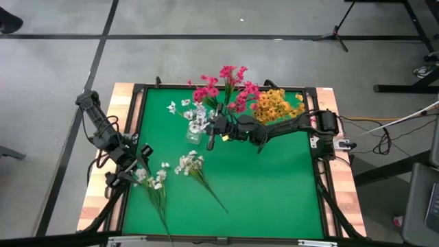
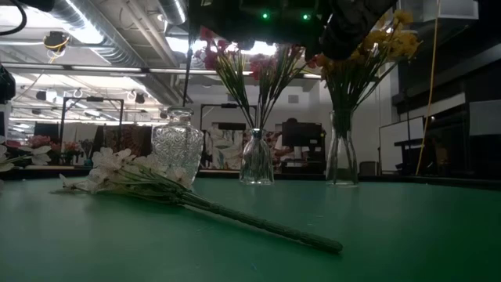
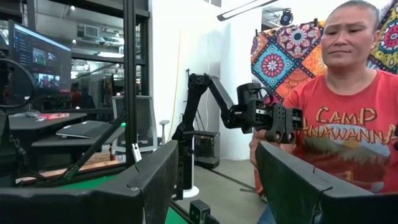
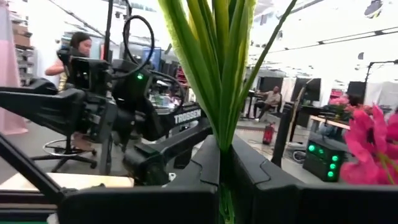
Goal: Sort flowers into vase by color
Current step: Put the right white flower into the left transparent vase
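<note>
Two white-blossomed sprigs [image 1: 154, 180] [image 1: 194, 167] lie flat on the green table near the left side; one shows in the low view [image 2: 149, 178]. Pink flowers [image 1: 226, 86] and yellow-orange flowers [image 1: 276, 104] stand in slim glass vases at the far edge. A round cut-glass vase [image 2: 176, 145] stands left of them. My right gripper [image 1: 211, 136] hovers beside that vase, shut on a green-stemmed sprig with white blossoms [image 1: 197, 116]. My left gripper [image 1: 140, 156] is open above the lying white sprigs and holds nothing. My right gripper [image 4: 224, 158] pinches a bunch of green stems [image 4: 221, 124] between its two fingers [image 4: 186, 174]. The fingers come level from the table's right and lie across the stems. The stems rise upright and fan out above the fingers, lifted clear of the table.
The green mat has a dark raised frame [image 1: 137, 103] around it, with wooden table edges outside. A person in a red shirt [image 3: 348, 137] stands beyond the table, and another arm on a stand [image 3: 249, 112] shows in the room. Open mat lies at the near right [image 1: 274, 185].
</note>
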### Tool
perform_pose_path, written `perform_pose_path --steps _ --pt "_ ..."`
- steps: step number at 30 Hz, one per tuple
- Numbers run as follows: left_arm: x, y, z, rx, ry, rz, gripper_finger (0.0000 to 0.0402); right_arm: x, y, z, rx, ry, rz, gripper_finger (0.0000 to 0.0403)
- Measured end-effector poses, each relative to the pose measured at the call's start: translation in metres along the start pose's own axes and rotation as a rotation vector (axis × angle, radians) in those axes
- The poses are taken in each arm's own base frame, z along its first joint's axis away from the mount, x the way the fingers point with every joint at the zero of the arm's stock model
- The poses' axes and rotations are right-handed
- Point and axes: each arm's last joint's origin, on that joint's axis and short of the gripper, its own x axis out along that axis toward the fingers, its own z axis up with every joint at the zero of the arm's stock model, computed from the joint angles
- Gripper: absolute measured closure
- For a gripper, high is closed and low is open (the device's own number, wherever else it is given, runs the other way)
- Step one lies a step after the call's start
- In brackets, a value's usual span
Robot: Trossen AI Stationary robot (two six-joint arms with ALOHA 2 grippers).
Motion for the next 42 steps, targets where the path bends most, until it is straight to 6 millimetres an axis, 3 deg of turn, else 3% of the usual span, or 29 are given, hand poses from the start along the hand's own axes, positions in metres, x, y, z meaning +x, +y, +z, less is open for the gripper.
perform_pose_path --steps 6,12,27,33,42 --pt "0.0 0.0 0.0 0.001 0.0 0.0 0.0188 0.001 0.001 -0.017 -0.002 0.012 -0.047 0.0393" --pt "0.0 0.0 0.0 0.0 -0.002 0.0 0.0188 0.001 -0.002 -0.021 -0.005 0.049 -0.101 0.0387" --pt "0.0 0.001 0.01 -0.026 -0.104 0.005 0.0188 0.001 -0.001 -0.03 0.041 0.15 -0.127 0.0245" --pt "-0.002 0.001 0.018 -0.045 -0.182 0.007 0.0188 0.002 -0.003 -0.028 0.064 0.157 -0.164 0.0209" --pt "-0.004 0.002 0.027 -0.071 -0.274 0.031 0.0188 0.034 -0.009 -0.002 0.025 0.351 -0.223 0.0183"
